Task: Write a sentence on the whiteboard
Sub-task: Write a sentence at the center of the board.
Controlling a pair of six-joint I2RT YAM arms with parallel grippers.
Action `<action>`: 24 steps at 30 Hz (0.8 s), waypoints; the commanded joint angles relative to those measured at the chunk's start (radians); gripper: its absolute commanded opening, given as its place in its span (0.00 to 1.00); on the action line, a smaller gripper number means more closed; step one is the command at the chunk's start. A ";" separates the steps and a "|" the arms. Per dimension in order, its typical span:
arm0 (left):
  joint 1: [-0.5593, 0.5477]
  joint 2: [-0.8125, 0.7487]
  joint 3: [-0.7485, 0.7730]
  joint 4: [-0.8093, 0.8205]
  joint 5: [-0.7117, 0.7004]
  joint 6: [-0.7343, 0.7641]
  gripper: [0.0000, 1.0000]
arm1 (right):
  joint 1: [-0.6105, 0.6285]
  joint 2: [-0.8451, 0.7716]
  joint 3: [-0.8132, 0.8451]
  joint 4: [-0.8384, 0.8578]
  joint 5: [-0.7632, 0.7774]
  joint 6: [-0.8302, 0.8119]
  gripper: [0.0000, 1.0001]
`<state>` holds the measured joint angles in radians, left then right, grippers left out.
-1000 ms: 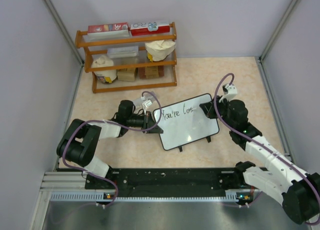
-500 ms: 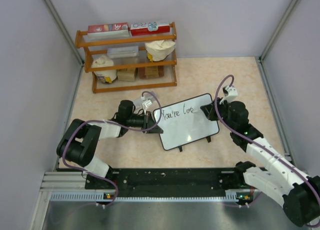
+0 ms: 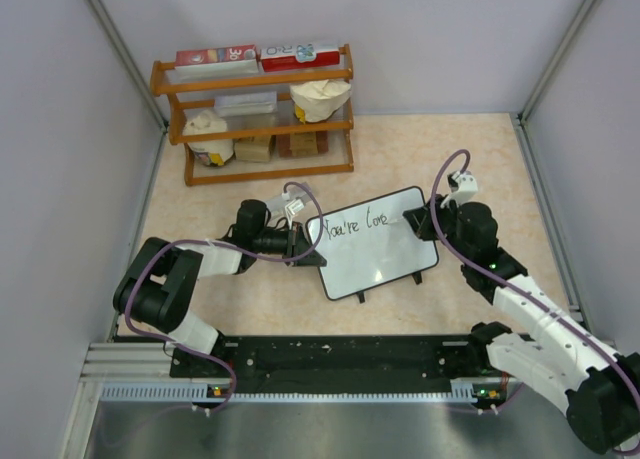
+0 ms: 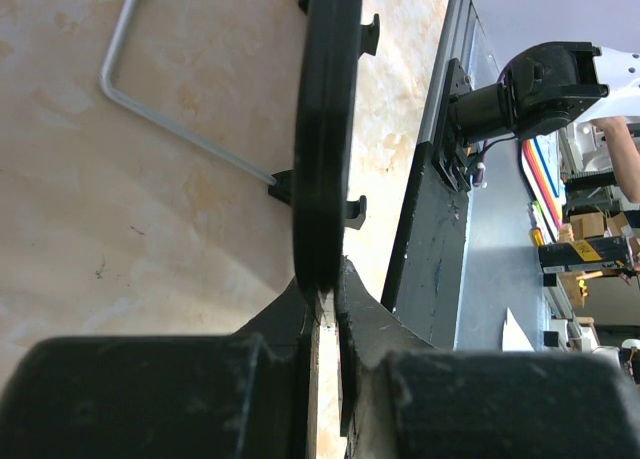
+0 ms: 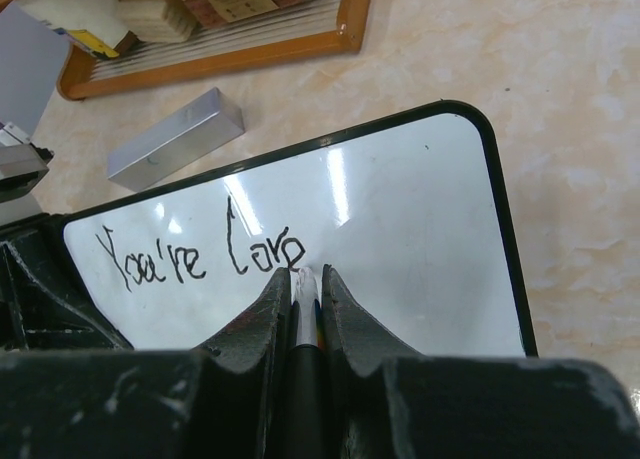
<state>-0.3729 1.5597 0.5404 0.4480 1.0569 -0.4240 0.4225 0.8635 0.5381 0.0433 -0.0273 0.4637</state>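
The whiteboard [image 3: 385,259] stands tilted mid-table on its black feet. Black script on it [image 3: 352,223] reads "You're love" in one line, also in the right wrist view [image 5: 200,254]. My left gripper [image 3: 303,247] is shut on the board's left edge, whose black frame [image 4: 325,129] runs up from my jaws. My right gripper [image 3: 408,217] is shut on a marker [image 5: 304,309], whose tip touches the board [image 5: 420,229] just right of the last letter.
A wooden shelf rack [image 3: 260,114] with boxes and bags stands at the back left. A silver block [image 5: 175,139] lies behind the board's top left corner. The board's metal stand wire [image 4: 150,99] rests on the table.
My right gripper has moved the marker a little to the right along the line and the last letter has been added. The left arm has not moved.
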 commanded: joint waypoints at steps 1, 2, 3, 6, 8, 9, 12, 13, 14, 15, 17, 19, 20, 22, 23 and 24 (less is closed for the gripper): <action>-0.006 -0.009 -0.011 -0.011 0.003 0.041 0.00 | -0.013 -0.024 0.043 -0.005 0.046 -0.025 0.00; -0.008 -0.009 -0.011 -0.009 0.003 0.041 0.00 | -0.013 -0.035 0.043 -0.002 0.046 -0.025 0.00; -0.008 -0.009 -0.011 -0.011 0.005 0.041 0.00 | -0.013 -0.043 0.043 0.000 0.046 -0.022 0.00; -0.008 -0.009 -0.013 -0.009 0.005 0.041 0.00 | -0.014 -0.082 0.039 0.020 0.040 -0.025 0.00; -0.008 -0.007 -0.011 -0.009 0.003 0.041 0.00 | -0.014 -0.098 0.042 0.026 0.050 -0.023 0.00; -0.006 -0.007 -0.010 -0.009 0.006 0.041 0.00 | -0.014 -0.098 0.045 0.026 0.053 -0.030 0.00; -0.006 -0.006 -0.010 -0.009 0.006 0.041 0.00 | -0.016 -0.080 0.059 0.029 0.058 -0.033 0.00; -0.008 -0.009 -0.010 -0.009 0.005 0.041 0.00 | -0.017 -0.061 0.065 0.032 0.055 -0.031 0.00; -0.008 -0.007 -0.010 -0.011 0.005 0.041 0.00 | -0.019 -0.054 0.068 0.033 0.049 -0.031 0.00; -0.008 -0.007 -0.010 -0.009 0.006 0.041 0.00 | -0.021 -0.044 0.069 0.035 0.049 -0.024 0.00; -0.008 -0.007 -0.013 -0.009 0.006 0.041 0.00 | -0.024 -0.029 0.069 0.046 0.049 -0.020 0.00; -0.008 -0.007 -0.011 -0.009 0.006 0.041 0.00 | -0.027 -0.021 0.063 0.055 0.049 -0.014 0.00; -0.008 -0.006 -0.011 -0.011 0.008 0.041 0.00 | -0.028 -0.014 0.060 0.059 0.049 -0.014 0.00; -0.008 -0.004 -0.008 -0.009 0.008 0.041 0.00 | -0.037 -0.008 0.057 0.063 0.044 -0.008 0.00; -0.006 -0.006 -0.008 -0.009 0.008 0.041 0.00 | -0.037 -0.004 0.054 0.067 0.044 -0.010 0.00; -0.006 -0.004 -0.011 -0.009 0.008 0.041 0.00 | -0.039 -0.001 0.048 0.070 0.044 -0.010 0.00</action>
<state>-0.3729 1.5597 0.5404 0.4492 1.0580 -0.4202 0.4042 0.8543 0.5583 0.0605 0.0132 0.4496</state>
